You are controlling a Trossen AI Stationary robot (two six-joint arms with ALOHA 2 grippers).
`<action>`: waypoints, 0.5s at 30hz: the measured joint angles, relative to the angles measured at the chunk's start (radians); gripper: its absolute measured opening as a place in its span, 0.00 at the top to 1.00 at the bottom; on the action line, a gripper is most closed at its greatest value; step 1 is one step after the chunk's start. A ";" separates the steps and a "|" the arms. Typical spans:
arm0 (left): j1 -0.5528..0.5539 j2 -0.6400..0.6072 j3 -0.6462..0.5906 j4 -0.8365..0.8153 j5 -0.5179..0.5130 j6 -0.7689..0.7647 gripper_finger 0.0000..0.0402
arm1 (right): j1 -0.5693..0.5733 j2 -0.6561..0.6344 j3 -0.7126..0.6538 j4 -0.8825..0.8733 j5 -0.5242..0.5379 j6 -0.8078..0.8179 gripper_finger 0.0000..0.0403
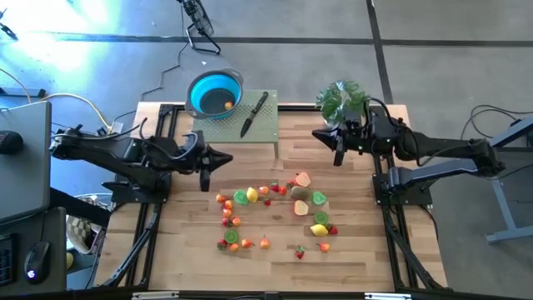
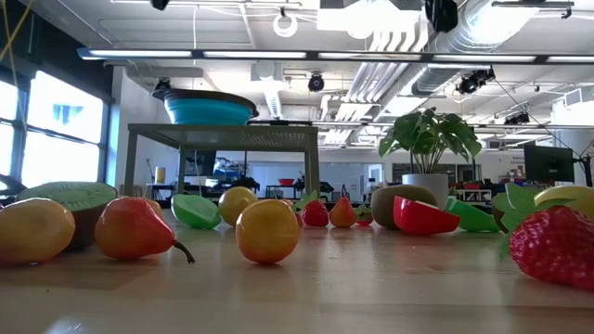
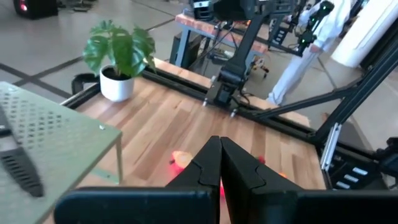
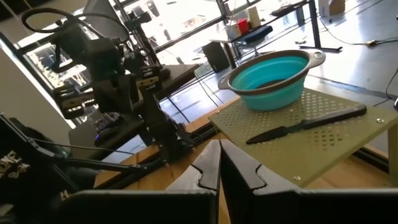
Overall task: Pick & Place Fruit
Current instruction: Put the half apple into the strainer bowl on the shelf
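Small toy fruit pieces (image 1: 275, 212) lie scattered on the wooden table's middle. In the low view they rest on the boards, among them a red pear (image 2: 135, 227) and a strawberry (image 2: 555, 243). One orange piece (image 1: 228, 105) lies in the blue bowl (image 1: 215, 92). My left gripper (image 1: 226, 158) hovers shut at the table's left, above and left of the fruit; its fingers (image 3: 220, 158) meet. My right gripper (image 1: 321, 135) hovers shut at the far right, near the plant; its fingers (image 4: 219, 158) meet too. Neither shows in the low view.
The bowl stands on a green perforated stand (image 1: 237, 125) at the table's far edge, with a black-handled knife (image 1: 254, 114) beside it. A potted plant (image 1: 341, 100) stands at the far right corner. Bare boards lie along the near edge (image 1: 275, 275).
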State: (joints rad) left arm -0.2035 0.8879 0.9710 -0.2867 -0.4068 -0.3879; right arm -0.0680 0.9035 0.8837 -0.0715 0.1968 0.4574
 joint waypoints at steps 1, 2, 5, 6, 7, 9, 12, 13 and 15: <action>0.000 -0.007 0.000 -0.009 0.000 0.011 1.00 | 0.016 0.000 0.000 0.000 0.017 0.006 0.99; 0.000 -0.011 0.000 -0.008 0.000 0.020 1.00 | 0.031 0.000 0.000 -0.001 0.034 0.014 0.99; 0.000 -0.022 0.000 -0.020 0.000 0.025 1.00 | 0.073 0.000 0.001 -0.016 0.088 0.045 0.99; 0.000 -0.023 0.000 -0.023 0.000 0.026 1.00 | 0.085 0.000 0.001 -0.027 0.103 0.058 0.99; 0.000 -0.023 0.000 -0.029 0.000 0.025 1.00 | 0.098 0.000 0.001 -0.041 0.118 0.070 0.99; 0.000 -0.022 0.000 -0.040 0.001 0.025 1.00 | 0.121 0.004 0.001 -0.065 0.130 0.094 0.99; 0.000 -0.022 0.000 -0.038 0.011 0.025 1.00 | 0.154 0.026 0.002 -0.120 0.124 0.123 0.99; 0.000 -0.023 0.000 -0.038 0.013 0.024 1.00 | 0.165 0.035 0.002 -0.150 0.115 0.135 0.99; 0.000 -0.022 0.000 -0.039 0.018 0.023 1.00 | 0.183 0.063 0.002 -0.194 0.094 0.175 0.99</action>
State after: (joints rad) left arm -0.2035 0.8658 0.9710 -0.3252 -0.3887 -0.3652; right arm 0.1149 0.9670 0.8856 -0.2656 0.2911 0.6328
